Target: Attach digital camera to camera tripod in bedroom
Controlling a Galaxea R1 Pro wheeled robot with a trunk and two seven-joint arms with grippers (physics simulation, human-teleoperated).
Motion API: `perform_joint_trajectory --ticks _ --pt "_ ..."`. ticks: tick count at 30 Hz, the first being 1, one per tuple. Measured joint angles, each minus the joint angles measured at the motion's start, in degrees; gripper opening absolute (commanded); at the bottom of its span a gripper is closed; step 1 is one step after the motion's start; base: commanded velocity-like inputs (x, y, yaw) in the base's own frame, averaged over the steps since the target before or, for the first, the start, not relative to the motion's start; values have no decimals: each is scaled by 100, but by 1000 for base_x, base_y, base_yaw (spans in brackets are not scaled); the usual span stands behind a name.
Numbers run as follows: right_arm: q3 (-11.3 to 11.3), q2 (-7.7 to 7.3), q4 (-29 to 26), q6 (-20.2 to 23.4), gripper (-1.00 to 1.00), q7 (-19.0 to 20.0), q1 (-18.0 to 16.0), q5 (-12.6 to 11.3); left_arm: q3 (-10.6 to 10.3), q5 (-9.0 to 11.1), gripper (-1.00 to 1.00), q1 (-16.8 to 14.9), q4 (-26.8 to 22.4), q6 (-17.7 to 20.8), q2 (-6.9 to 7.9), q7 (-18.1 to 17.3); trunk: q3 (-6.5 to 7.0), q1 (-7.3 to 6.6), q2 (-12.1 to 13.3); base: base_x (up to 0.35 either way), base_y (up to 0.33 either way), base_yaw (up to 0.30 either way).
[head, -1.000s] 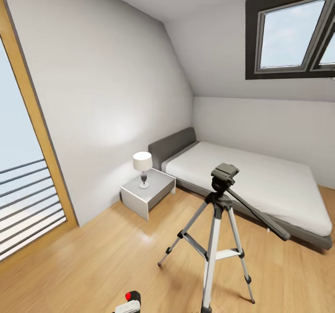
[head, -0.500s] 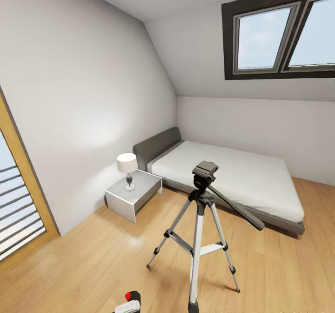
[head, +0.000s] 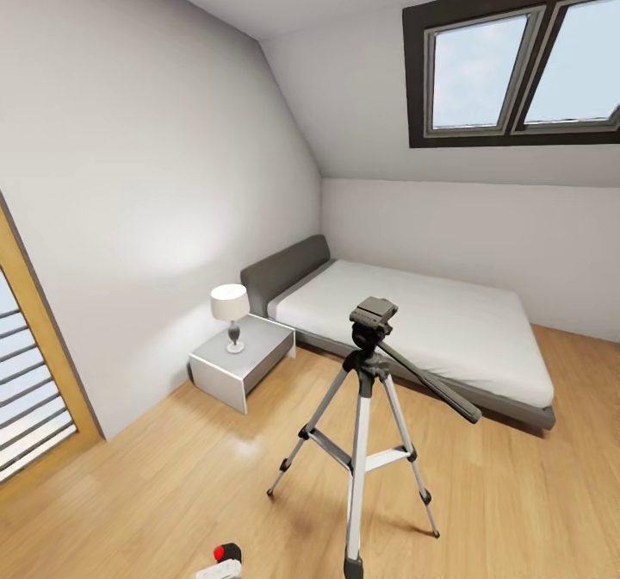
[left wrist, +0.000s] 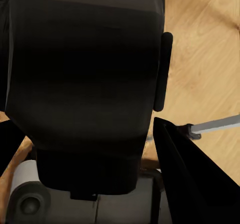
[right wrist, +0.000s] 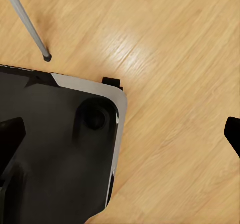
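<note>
Bedroom, attic type, head view, listed from left to right.

1. Wood-framed window (head: 39, 364) with horizontal rails, at the left edge.
2. Digital camera (head: 226, 553), low in the head view near the bottom edge; its red dot shows above a pale part that looks like robot hardware. The left wrist view has a large black body (left wrist: 85, 84) close against the lens between dark finger shapes, judged to be this camera held in the left gripper. The grasp itself is not plainly visible, so the claw's state cannot be told for sure.
3. Bedside table (head: 243, 362), white, carrying a small lamp (head: 230, 314) with a white shade.
4. Camera tripod (head: 366, 424), standing upright on the wood floor (head: 172, 493), in front of the robot and slightly right of the camera. Its head plate is bare; the long handle slopes down to the right.
5. Low bed (head: 413, 329), grey frame, white mattress, behind the tripod.
6. Skylight (head: 517, 66), dark frame, upper right.
7. Right gripper: two dark fingertips, wide apart at either side of the right wrist view; it is open. The robot's base and a tripod leg (right wrist: 27, 21) show there.

Step in hand: approach, camera carried, not yet mounted. The next move calls for closing in and raising the camera above the head plate.

Writing or brands: none legible.
</note>
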Motion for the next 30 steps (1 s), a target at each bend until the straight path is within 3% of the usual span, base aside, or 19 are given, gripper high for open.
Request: perform_joint_trajectory --ticks 6,15,20,27,30 --pt "-1 -1 0 -6 100 -2 0 0 29 18 -100 -1 129 4 124 168 0 0 0 0 0 -2" --pt "0 -1 0 -58 100 -22 0 1 42 134 -100 1 996 -73 189 1108 -1 0 0 0 0 0" --pt "1 -1 0 -72 100 -29 0 1 27 268 -100 -2 1455 -198 183 1207 0 0 0 0 0 0" --pt "7 -1 0 -86 100 -29 0 9 32 504 -100 -3 2565 -1155 139 1155 -1 0 0 0 0 0" --pt "8 -1 0 -86 100 -30 0 9 39 549 -100 4 2951 -1462 118 865 -1 0 -1 0 0 0"
